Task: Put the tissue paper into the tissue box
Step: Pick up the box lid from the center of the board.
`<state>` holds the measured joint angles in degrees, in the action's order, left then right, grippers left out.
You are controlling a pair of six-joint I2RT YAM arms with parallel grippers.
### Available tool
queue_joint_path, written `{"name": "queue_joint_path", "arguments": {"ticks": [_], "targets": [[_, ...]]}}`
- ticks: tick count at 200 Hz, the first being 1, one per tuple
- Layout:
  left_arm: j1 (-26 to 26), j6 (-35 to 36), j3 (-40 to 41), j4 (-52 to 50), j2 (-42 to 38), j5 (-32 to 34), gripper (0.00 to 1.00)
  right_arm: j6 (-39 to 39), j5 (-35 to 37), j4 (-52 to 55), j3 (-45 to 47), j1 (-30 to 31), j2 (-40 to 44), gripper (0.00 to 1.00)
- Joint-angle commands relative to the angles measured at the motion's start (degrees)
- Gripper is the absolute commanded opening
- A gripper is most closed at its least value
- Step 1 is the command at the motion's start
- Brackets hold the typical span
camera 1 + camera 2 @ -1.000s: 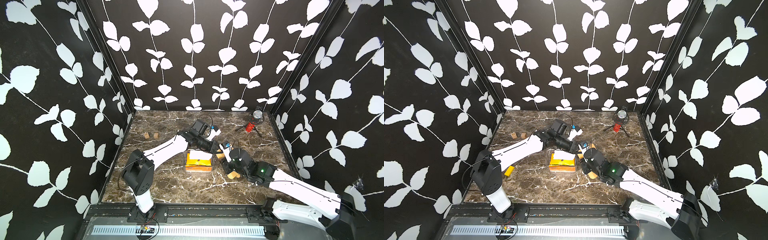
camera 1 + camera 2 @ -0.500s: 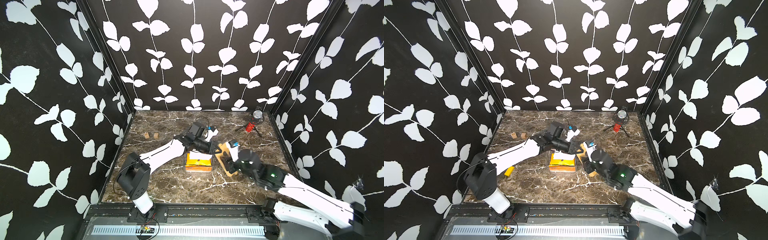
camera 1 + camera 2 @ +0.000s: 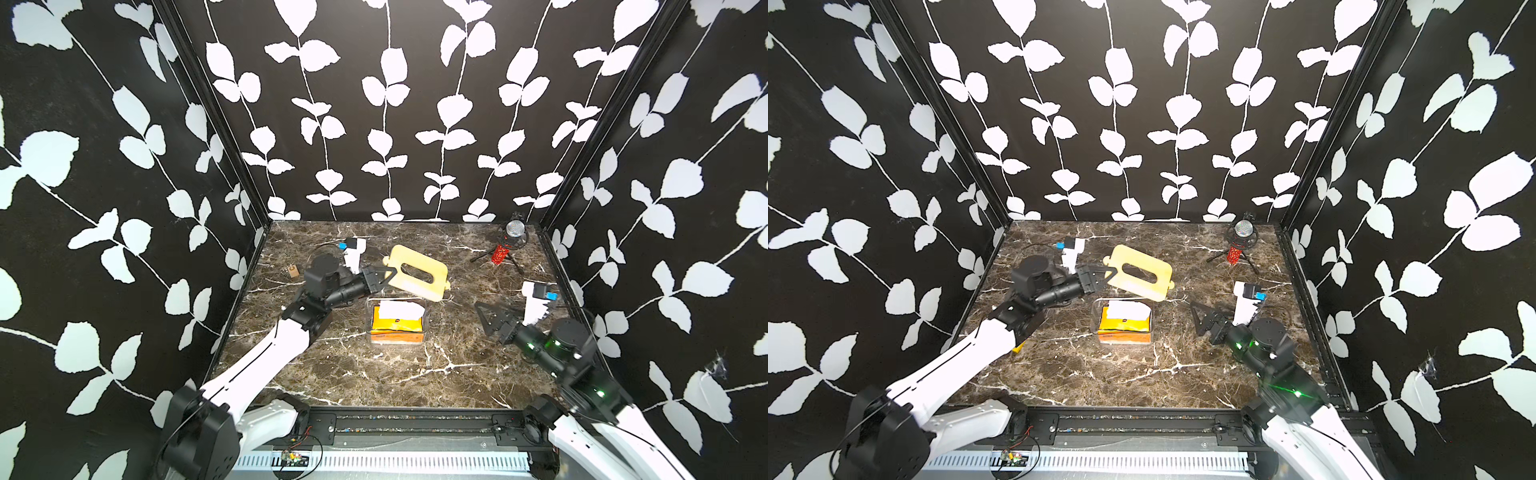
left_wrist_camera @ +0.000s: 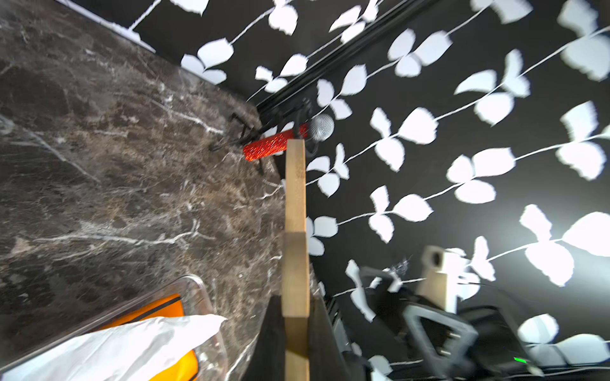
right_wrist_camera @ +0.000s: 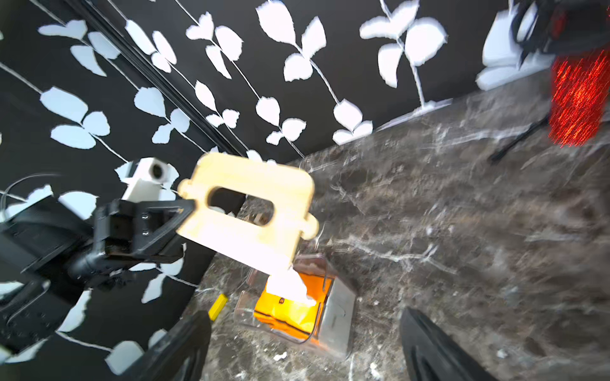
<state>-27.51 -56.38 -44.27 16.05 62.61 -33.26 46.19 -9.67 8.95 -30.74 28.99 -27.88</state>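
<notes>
The left gripper (image 3: pixel 385 277) pinches one edge of the single bamboo lid (image 3: pixel 424 289), which it holds tilted in the air just behind the one tissue box (image 5: pixel 336 313). One tissue paper (image 3: pixel 395 325) pack sits inside the box. The right gripper (image 3: pixel 492 318) has its jaws spread and empty, well apart from the box.

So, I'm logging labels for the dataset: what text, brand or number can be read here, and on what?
Nothing reads clearly.
tissue paper: small dark mark on the orange top, too small to read.
wooden cube: dark mark on one face, too small to read.
bamboo lid: no print shows.
</notes>
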Motion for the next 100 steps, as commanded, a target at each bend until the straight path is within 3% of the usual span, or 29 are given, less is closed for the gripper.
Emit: {"name": "queue_joint_path", "arguments": {"ticks": [1,49,100], "targets": [[1.5,-7.0,2.8,6.9,-2.6,0.3,0.0,15.8,-15.4,-23.3,6.0,-5.5,-6.1,0.92],[1.8,-14.0,7.4,12.8,-3.5,-0.6,0.0,23.3,-26.5,-49.0,6.9,-8.8,-20.7,0.89],[1.8,-17.4,8.9,18.0,-2.3,-3.1,0.0,28.8,-31.0,-57.1,4.0,-8.7,-31.3,0.75]]}}
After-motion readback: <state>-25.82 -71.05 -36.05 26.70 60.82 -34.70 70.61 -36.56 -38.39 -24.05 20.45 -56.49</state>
